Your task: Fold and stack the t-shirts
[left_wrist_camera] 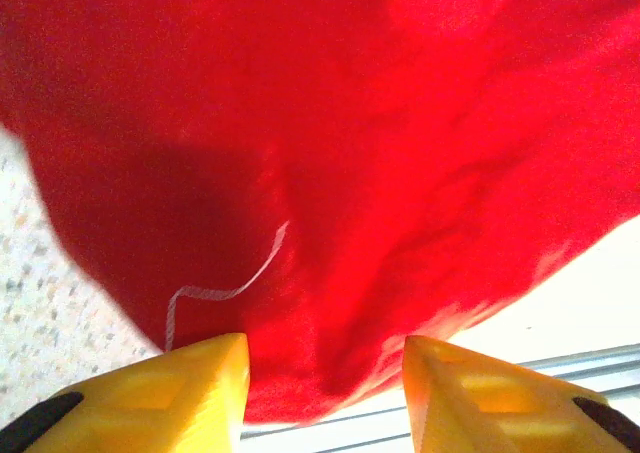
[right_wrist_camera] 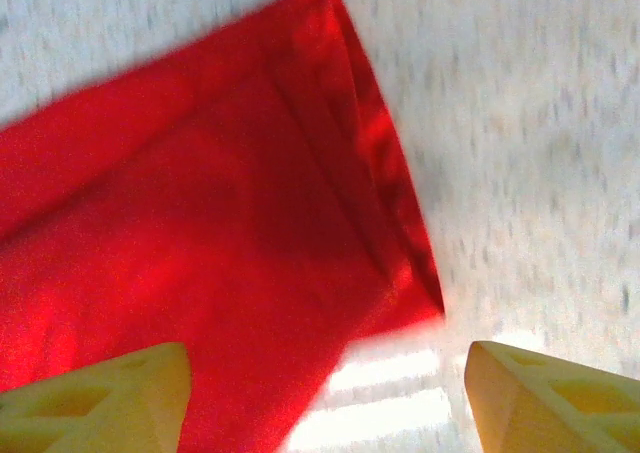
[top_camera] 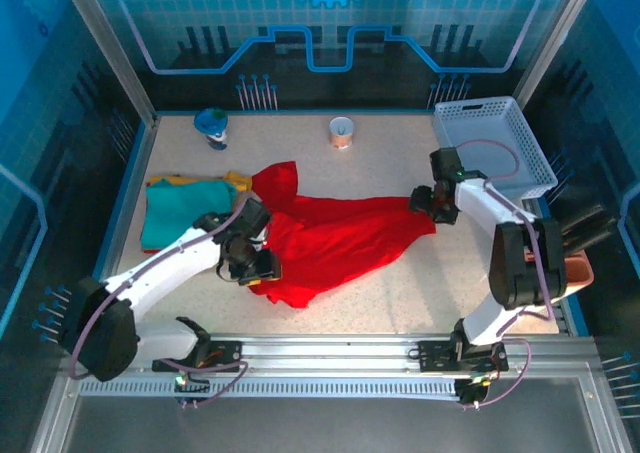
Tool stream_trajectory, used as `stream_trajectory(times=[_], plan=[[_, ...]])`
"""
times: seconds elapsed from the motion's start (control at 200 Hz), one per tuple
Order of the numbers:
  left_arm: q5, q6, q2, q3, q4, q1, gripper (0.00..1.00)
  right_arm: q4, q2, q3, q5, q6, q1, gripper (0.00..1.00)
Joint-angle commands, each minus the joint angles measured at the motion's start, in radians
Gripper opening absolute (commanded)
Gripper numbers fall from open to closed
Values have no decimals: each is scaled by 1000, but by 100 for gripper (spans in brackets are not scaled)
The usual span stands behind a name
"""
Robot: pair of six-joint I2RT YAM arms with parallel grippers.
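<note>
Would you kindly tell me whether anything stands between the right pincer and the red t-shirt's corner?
Nothing visible does. The open right pincer hovers directly over a folded corner of the red t-shirt, with bare speckled table beside it. The white basket sits farther back, out of the way.

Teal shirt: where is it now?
Top view, left side of the table: the teal shirt lies folded on the yellow shirt, just left of the red shirt.
</note>
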Motion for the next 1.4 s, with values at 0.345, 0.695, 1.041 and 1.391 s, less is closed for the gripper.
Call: stream_trajectory(times=[0.345, 0.695, 1.041, 1.391], plan=[[-65, -117, 52, -126, 312, -12, 53, 220, -71, -258, -87, 242, 187, 58], [-120, -3, 135, -3, 185, 12, 21, 207, -19, -212, -78, 196, 193, 12], [-122, 113, 166, 131, 72, 57, 14, -150, -94, 46, -80, 130, 193, 0], [-128, 168, 269, 178, 88, 75, 14, -254, 361, 543, -90, 36, 227, 3]])
